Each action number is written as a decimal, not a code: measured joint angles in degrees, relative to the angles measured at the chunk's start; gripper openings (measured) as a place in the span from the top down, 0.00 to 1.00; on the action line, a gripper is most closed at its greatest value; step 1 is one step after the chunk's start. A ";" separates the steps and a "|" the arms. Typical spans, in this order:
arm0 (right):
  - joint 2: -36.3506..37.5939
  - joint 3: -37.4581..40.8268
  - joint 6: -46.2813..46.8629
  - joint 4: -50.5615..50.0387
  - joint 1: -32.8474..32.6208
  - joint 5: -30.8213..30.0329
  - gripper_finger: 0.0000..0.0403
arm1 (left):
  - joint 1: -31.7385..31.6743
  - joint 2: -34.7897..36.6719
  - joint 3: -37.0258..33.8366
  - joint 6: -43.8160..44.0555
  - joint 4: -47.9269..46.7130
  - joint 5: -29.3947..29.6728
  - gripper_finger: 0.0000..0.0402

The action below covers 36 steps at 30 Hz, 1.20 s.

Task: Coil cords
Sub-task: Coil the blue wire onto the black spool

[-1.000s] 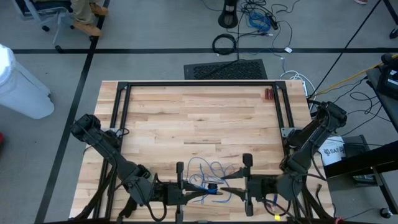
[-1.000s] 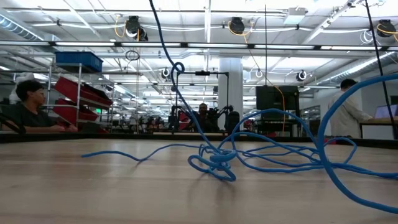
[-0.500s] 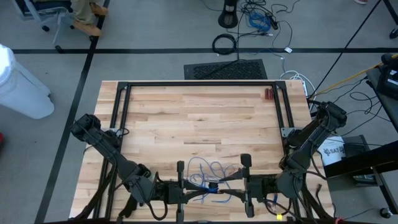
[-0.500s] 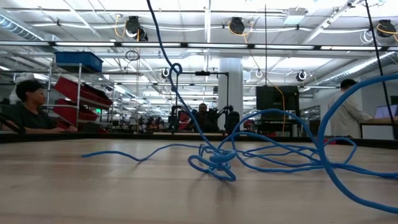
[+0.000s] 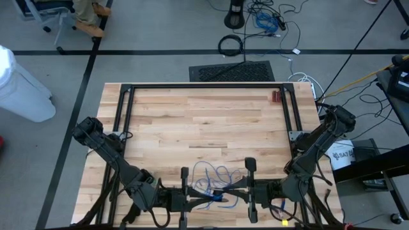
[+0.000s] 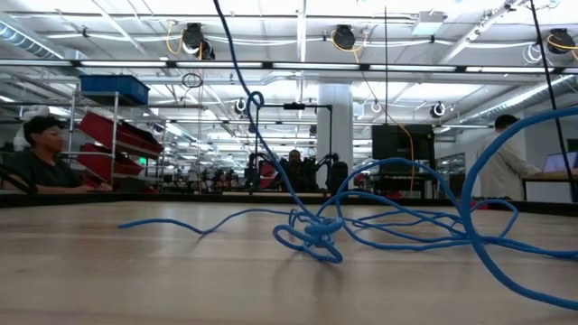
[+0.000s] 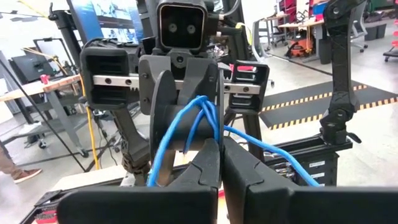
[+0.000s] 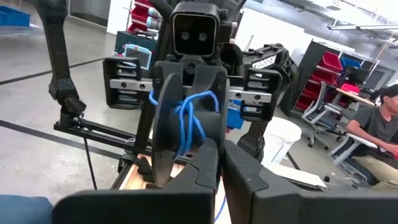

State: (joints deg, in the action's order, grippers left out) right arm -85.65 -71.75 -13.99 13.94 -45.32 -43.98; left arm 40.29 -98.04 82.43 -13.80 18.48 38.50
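Where the wooden table (image 5: 204, 121) meets its near edge, the left gripper (image 5: 206, 199) and right gripper (image 5: 225, 191) face each other, each with fingers pressed together on a rim of the black spool wound with the blue cord (image 5: 214, 176). Loose loops of that cord sprawl over the planks between the arms, and strands rise from the tangle (image 6: 316, 230) toward the grippers. A black frame (image 5: 204, 87) borders the tabletop. Beyond it lies an open workshop with seated people (image 6: 41, 158), red bins (image 6: 122, 135) and ceiling lights.
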 joint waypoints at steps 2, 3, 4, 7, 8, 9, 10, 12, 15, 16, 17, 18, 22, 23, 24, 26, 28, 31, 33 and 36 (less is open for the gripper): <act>-0.03 0.00 0.05 0.31 -0.03 -0.11 0.99 | 0.00 0.00 0.00 0.00 0.05 0.04 0.95; -0.07 0.00 -0.04 0.57 -0.07 -0.17 0.99 | 0.00 0.00 0.00 0.00 0.09 0.04 0.93; -0.07 0.00 -0.24 0.89 -0.15 -0.25 0.99 | 0.00 0.00 0.00 -0.01 0.13 0.07 0.91; -0.11 0.00 -0.45 1.65 -0.70 -2.52 1.00 | -0.02 0.00 0.00 -0.05 0.40 0.57 0.87; -0.11 0.00 -0.64 1.69 -1.03 -3.74 1.00 | 0.02 0.00 0.00 -0.05 0.42 0.65 0.85; -0.07 0.00 -0.74 1.70 -1.38 -5.05 1.00 | 0.20 0.00 0.00 -0.08 0.42 0.81 0.84; -0.07 0.00 -0.86 1.71 -1.68 -6.17 1.00 | 0.24 0.00 0.00 -0.28 0.45 0.83 0.83; -0.01 0.00 -1.93 2.27 -2.48 -7.87 1.00 | 0.62 0.00 0.00 -0.50 0.51 1.00 0.81; 0.30 0.00 -3.65 3.67 -3.45 -8.30 1.00 | 1.33 0.00 0.00 -1.70 0.59 0.98 0.80; 0.56 0.00 -3.89 4.22 -3.77 -8.31 1.00 | 1.54 0.00 0.00 -2.69 0.60 0.99 0.80; 0.81 0.00 -3.90 4.72 -4.05 -8.57 1.00 | 1.79 0.00 0.00 -3.52 0.49 1.00 0.80; 1.10 0.00 -3.84 5.29 -4.27 -8.67 1.00 | 1.96 0.00 0.00 -4.32 0.45 1.01 0.80; 2.13 0.00 -2.78 5.24 -5.80 -12.36 1.00 | 2.38 -0.02 0.00 -5.03 1.13 1.33 0.80; 2.35 0.00 -2.85 5.14 -6.28 -13.38 1.00 | 2.52 0.00 0.00 -5.16 1.86 2.28 0.80; 2.58 0.00 -3.18 5.12 -6.82 -13.96 1.00 | 2.61 0.05 0.00 -5.61 2.64 3.16 0.80; 3.09 0.00 -3.71 5.19 -7.74 -14.88 1.00 | 2.70 0.17 0.00 -6.50 4.10 5.07 0.80; 3.73 0.00 -4.17 5.19 -8.70 -14.95 1.00 | 2.81 0.20 0.02 -7.57 4.96 7.21 0.80; 4.41 0.00 -4.33 5.55 -9.81 -16.44 1.00 | 2.85 0.20 0.02 -8.38 5.38 10.14 0.79; 4.50 0.00 -5.19 5.98 -10.61 -17.78 1.00 | 2.37 0.09 0.02 -7.43 5.18 10.10 0.79; 4.46 0.00 -6.88 7.40 -11.42 -18.67 1.00 | 1.42 -0.79 0.02 -6.03 5.14 6.67 0.78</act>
State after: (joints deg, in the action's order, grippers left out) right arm -81.19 -71.75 -20.87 21.34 -56.74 -62.64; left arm 41.71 -98.83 82.46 -19.83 23.62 45.17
